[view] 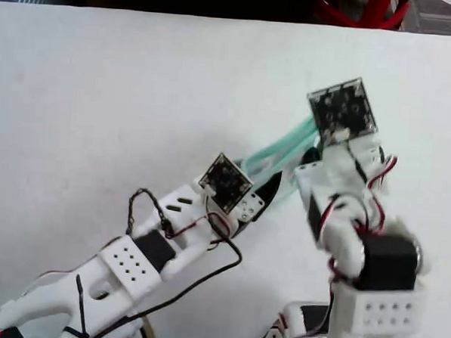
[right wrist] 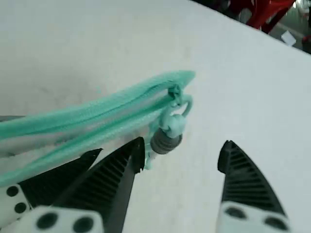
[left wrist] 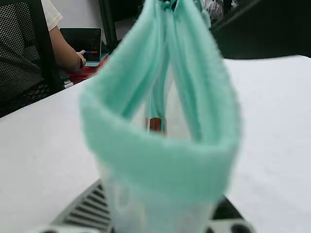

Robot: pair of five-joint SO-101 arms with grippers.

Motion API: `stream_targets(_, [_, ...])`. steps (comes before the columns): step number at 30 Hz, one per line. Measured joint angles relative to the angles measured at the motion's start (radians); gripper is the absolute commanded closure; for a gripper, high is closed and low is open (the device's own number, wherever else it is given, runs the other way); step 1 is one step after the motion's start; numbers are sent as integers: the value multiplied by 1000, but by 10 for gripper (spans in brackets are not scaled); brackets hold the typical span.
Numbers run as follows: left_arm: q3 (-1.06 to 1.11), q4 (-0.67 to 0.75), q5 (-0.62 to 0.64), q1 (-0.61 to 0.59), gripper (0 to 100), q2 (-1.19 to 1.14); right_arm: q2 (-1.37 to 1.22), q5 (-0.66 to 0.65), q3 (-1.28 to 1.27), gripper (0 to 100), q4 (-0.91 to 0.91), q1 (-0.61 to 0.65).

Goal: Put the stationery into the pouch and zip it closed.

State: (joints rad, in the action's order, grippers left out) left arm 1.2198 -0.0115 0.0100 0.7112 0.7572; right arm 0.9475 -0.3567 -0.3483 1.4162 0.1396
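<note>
Fingers of the right gripper stand spread around the grey zip pull of the mint-green fabric pouch, which sits between the arms; the left gripper pinches its other end. Centre the pull before you close.

White bench, plain, evenly lit. Black mesh chair beside its edge; dark screen beyond. Red tubing past far edge, against dark backdrop.

One pouch; one zipper pull; two arms, left arm and right arm; one table.
</note>
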Motion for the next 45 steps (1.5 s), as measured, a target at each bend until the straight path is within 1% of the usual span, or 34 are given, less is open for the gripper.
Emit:
stream_targets(4, [0, 0, 0, 0, 909, 0, 137, -2, -130, 752, -98, 21])
stream_targets(8, [0, 0, 0, 0, 909, 0, 123, -2, -244, 752, -203, -38])
stream_targets(10, [0, 0, 0, 0, 909, 0, 117, 0, -256, 752, -235, -57])
stream_targets(15, [0, 0, 0, 0, 909, 0, 66, 18, -262, 752, -281, -55])
stream_targets(20, [0, 0, 0, 0, 909, 0, 40, 40, -267, 761, -319, -34])
stream_targets(23, [0, 0, 0, 0, 909, 0, 37, 40, -270, 851, -319, -21])
stream_targets(27, [0, 0, 0, -2, 909, 0, 37, 40, -305, 971, -373, -20])
stream_targets(30, [0, 0, 0, -2, 909, 0, 38, 25, -334, 979, -417, -20])
stream_targets(34, [0, 0, 0, -2, 909, 0, 74, -20, -341, 981, -411, -21])
stream_targets(38, [0, 0, 0, -2, 908, 0, 216, -32, -341, 981, -358, -12])
stream_targets(43, [0, 0, 0, 3, 834, 0, 379, -35, -341, 981, -298, -14])
stream_targets(45, [0, 0, 0, 3, 838, 0, 388, -40, -336, 981, -275, -12])
